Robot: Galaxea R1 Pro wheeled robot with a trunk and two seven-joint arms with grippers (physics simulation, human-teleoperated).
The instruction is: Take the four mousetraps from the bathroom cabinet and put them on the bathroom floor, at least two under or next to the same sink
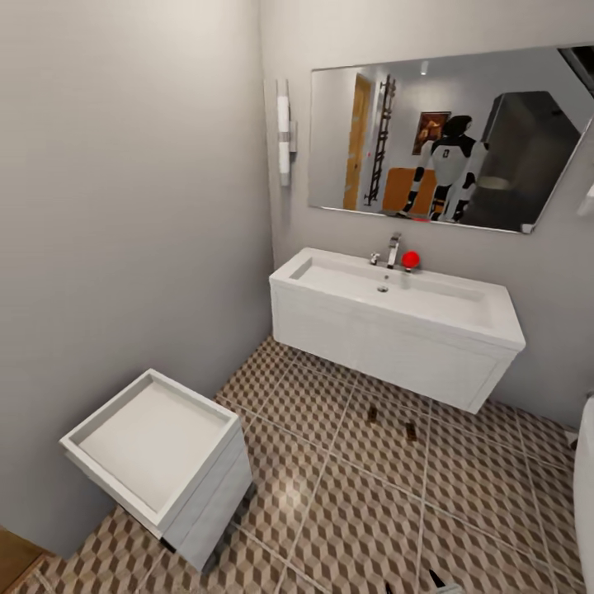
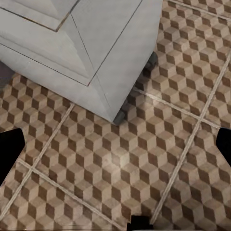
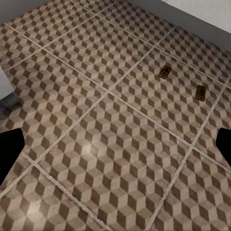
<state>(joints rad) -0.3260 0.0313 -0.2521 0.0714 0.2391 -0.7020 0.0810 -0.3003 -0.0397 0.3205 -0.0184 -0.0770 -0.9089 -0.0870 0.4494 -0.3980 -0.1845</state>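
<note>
**Two mousetraps down by the sink, both sets of jaws empty**

In the right wrist view, the right gripper (image 3: pixel 115 149) is seen with its jaws spread wide: dark fingertips (image 3: pixel 10 153) sit at the left and right edges of the frame, with nothing but the bathroom floor (image 3: pixel 101 144) between them. Outward from the jaws, toward the upper right of that frame, two mousetraps are found, the nearer mousetrap (image 3: pixel 200 93) and the farther mousetrap (image 3: pixel 164 72), lying apart from each other, each with its long axis running roughly away from the jaws.

The left gripper (image 2: pixel 115 149) is likewise spread and empty above the tiles; beyond it, in the upper left of its frame, the white box unit (image 2: pixel 91 43) is seen.

In the head view, both traps lie lower centre-right, just in front of the sink (image 1: pixel 396 318). The right arm is judged nearer to them. No other trap is in view, so the remaining traps are judged still to be fetched, which calls for turning away from the sink.
</note>
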